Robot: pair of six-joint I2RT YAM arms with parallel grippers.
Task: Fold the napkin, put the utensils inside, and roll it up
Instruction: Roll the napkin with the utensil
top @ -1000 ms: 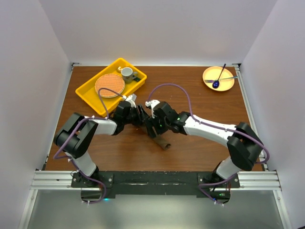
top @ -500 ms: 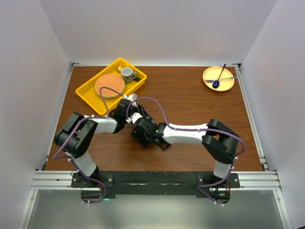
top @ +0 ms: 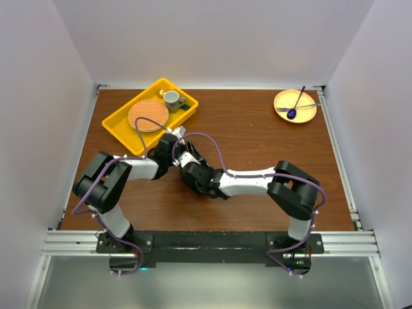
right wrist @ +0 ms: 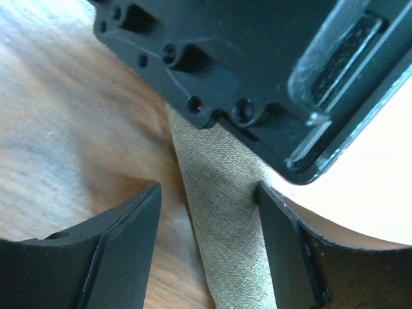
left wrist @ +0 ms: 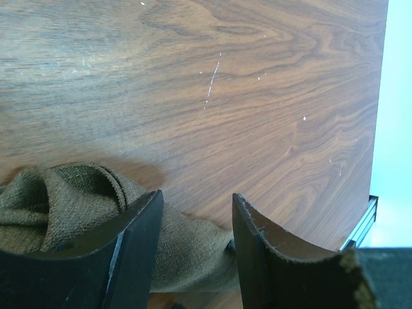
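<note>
Left claw (left wrist: pixel 196 209): released, astride napkin (left wrist: pixel 45 206);
Right claw (right wrist: pixel 209 193): closing on napkin;
Risk: I could snag it — claws crowd together.

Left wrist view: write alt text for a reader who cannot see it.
The left end effector, its two dark fingers apart, is poised over a crumpled olive-brown napkin bunched at lower left on the reddish-brown wooden table.

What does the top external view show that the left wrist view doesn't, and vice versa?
Only top external: the left arm and right arm, the yellow tray with woven mat and cup, the yellow plate. Only left wrist: the napkin's bunched folds lying between the left hand's open fingers. Both: the wooden table.
</note>
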